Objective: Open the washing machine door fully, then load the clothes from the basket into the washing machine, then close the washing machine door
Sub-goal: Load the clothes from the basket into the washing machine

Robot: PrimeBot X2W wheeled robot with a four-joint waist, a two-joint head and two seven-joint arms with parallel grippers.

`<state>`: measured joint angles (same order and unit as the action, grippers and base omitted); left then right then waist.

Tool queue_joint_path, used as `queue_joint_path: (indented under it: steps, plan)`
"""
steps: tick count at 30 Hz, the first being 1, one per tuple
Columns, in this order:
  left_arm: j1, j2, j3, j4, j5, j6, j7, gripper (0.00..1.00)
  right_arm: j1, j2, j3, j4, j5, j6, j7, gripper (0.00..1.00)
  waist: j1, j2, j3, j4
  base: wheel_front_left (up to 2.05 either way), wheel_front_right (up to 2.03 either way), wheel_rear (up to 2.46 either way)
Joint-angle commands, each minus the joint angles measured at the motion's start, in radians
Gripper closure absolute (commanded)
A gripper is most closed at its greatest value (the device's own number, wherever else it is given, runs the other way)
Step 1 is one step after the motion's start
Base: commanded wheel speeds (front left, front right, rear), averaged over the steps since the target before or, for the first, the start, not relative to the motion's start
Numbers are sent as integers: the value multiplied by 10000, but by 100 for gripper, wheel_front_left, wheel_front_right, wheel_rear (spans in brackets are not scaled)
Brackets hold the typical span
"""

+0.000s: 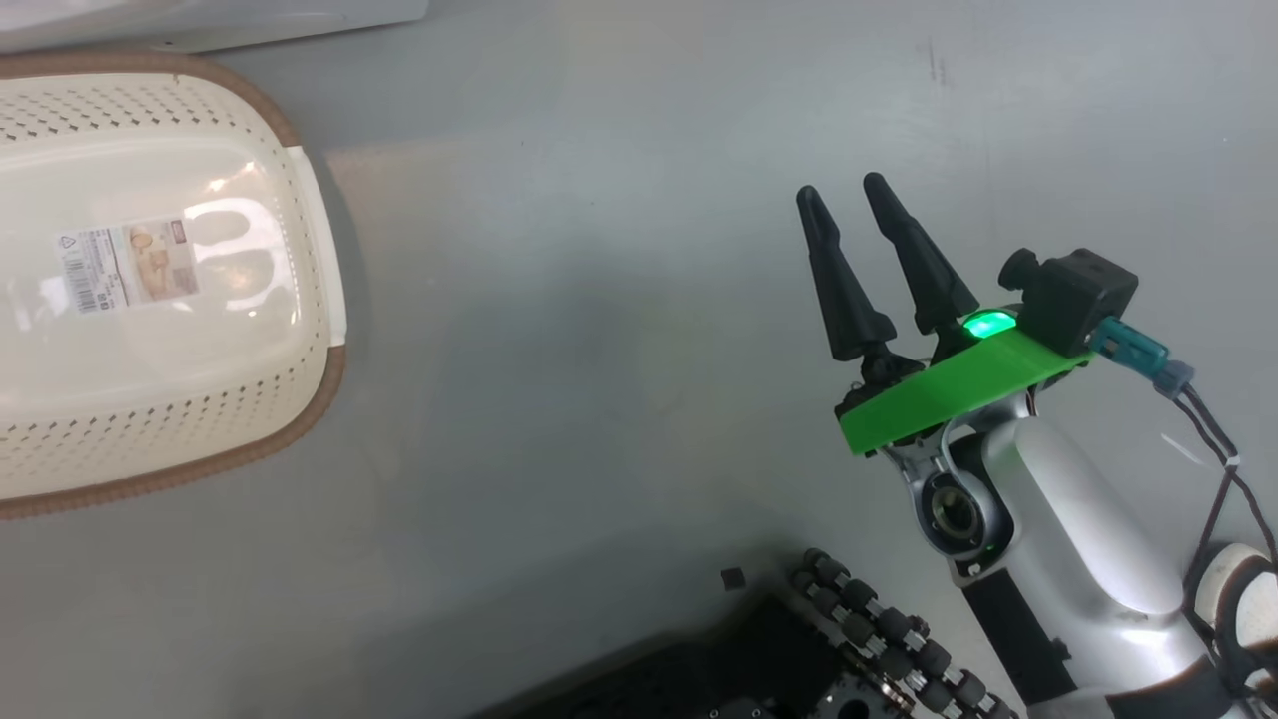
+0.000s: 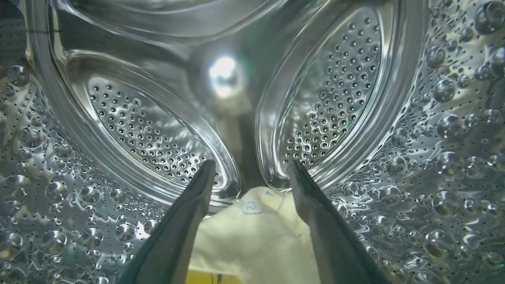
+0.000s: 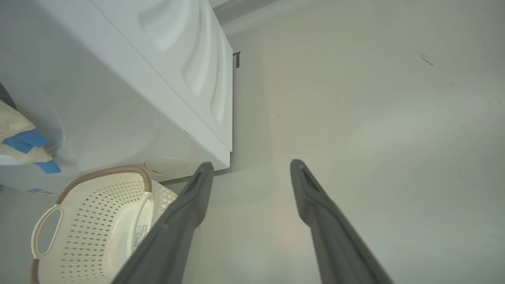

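**A:** Head view?
**B:** The basket (image 1: 318, 250) sat empty, mouth up. Its long axis seemingly ran off the left edge. The right gripper (image 1: 842, 190) hovered well apart from it, fingers spread, holding nothing.

**A:** Left wrist?
**B:** The left gripper (image 2: 252, 163) was inside the drum (image 2: 150, 130), fingers wide, gripping nothing. The clothes (image 2: 252, 240) lay crumpled below.

**A:** Right wrist?
**B:** The machine (image 3: 118, 86) stood just beside the basket. Loading looked unfinished. Next: push in the garment hanging out, then shut the door.

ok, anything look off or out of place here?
One thing. In the right wrist view, a cream-and-blue cloth sits at the front of the washing machine, at the view's left edge; it's hanging out. Otherwise fine: basket upright and empty, a garment in the drum.
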<state>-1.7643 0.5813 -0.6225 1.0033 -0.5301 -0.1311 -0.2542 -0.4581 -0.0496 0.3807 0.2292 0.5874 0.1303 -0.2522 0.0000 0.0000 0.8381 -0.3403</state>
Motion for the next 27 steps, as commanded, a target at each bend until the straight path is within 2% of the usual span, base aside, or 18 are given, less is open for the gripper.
queue_joint_path:
  steps: [1, 11, 20, 27]
  plan:
    - [-292, 314, 55, -214, -137, 4, -58, 0, 256, -6, 19, -188, -115, 4, -95, 0, 0, 0, -96, 86, 0, 0, 0]
    - [767, 217, -129, -818, -967, 4, -73, 0, 309, -6, -340, -50, -656, 4, -95, 0, 0, 0, -552, 675, 0, 0, 0]
    - [3186, 143, 44, -1849, -1624, 4, -75, 0, 538, -6, -814, 184, -1377, 4, -95, 0, 0, 0, -1630, 1464, 0, 0, 0]
    - [5559, -64, 345, -2815, -1641, 4, -75, 0, 860, -6, -1115, 415, -1871, 4, -95, 0, 0, 0, -2621, 2038, 0, 0, 0]
